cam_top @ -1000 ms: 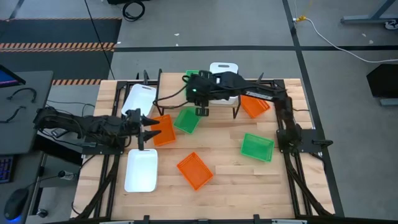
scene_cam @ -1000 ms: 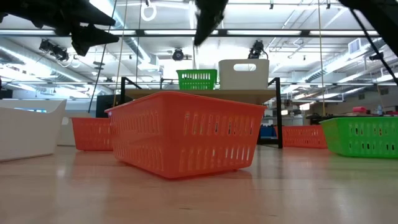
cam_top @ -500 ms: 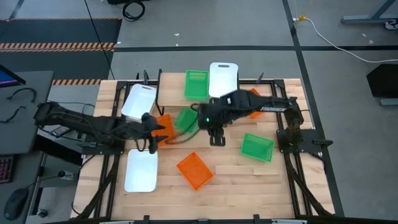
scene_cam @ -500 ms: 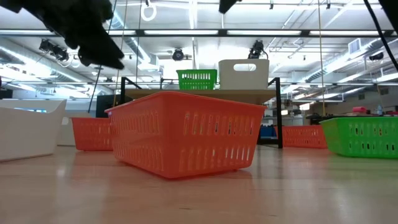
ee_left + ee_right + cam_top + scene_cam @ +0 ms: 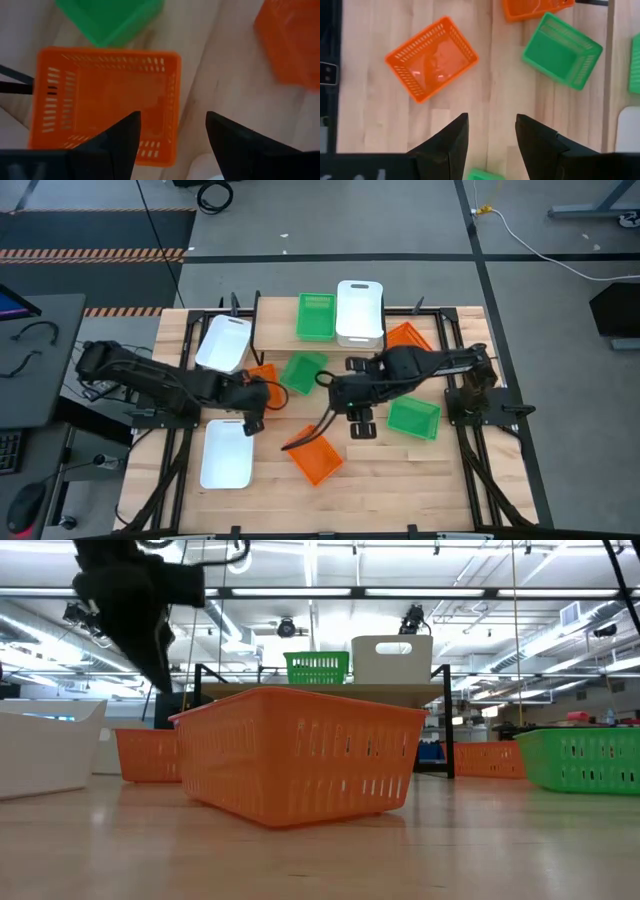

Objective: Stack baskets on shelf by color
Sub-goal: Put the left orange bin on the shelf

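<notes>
Wooden bench (image 5: 400, 470) with shelf (image 5: 405, 315) at its far edge, carrying a green basket (image 5: 316, 316) and a white basket (image 5: 360, 311) side by side. Other baskets scattered on bench. Left tool (image 5: 252, 416), fingers apart and empty, above the orange basket (image 5: 105, 102) beside the shelf. Right tool (image 5: 360, 423), fingers apart and empty, mid-bench, between the front orange basket (image 5: 313, 454) and a green one (image 5: 414, 417).

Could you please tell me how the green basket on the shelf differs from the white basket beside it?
The green basket has slotted, see-through walls; the white basket has solid walls with a handle cutout. The white basket stands taller and looks larger than the green one. Both sit upright, side by side, on the shelf.
</notes>
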{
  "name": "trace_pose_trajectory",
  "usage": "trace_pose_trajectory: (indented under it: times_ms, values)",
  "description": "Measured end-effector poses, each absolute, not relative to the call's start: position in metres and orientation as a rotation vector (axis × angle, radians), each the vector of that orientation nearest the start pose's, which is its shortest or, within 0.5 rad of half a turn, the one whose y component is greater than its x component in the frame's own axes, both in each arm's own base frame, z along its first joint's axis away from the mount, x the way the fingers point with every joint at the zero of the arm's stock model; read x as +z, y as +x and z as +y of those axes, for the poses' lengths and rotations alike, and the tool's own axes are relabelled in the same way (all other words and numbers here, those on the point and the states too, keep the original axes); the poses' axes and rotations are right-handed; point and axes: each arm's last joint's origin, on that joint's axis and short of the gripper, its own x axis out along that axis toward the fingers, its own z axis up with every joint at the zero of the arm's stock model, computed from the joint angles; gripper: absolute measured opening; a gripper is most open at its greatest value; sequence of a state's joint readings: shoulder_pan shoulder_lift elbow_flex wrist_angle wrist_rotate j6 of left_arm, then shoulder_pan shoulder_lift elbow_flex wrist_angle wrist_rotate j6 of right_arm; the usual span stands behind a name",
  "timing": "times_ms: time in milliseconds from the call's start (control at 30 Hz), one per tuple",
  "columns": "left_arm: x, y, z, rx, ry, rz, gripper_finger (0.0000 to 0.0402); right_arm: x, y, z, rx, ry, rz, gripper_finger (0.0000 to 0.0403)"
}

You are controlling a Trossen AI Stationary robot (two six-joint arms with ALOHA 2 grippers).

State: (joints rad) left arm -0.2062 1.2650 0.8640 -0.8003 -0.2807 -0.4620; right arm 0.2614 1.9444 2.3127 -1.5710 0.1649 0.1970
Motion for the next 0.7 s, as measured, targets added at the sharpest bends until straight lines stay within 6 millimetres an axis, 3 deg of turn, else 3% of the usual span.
trace_pose_trajectory:
  times_ms: [233, 567, 700]
  values:
    - [0.191, 0.229, -0.039, 0.366, -0.06, 1.254, 0.0231, 0.406, 0.336, 0.116, -0.018, -0.074, 1.157, 0.0168]
    - [0.174, 0.241, -0.036, 0.404, 0.007, 1.269, 0.0229, 0.407, 0.322, 0.151, -0.065, -0.123, 1.105, 0.0168]
    - [0.165, 0.246, -0.039, 0.318, -0.02, 1.315, 0.0178, 0.408, 0.317, 0.159, -0.076, -0.135, 1.089, 0.0168]
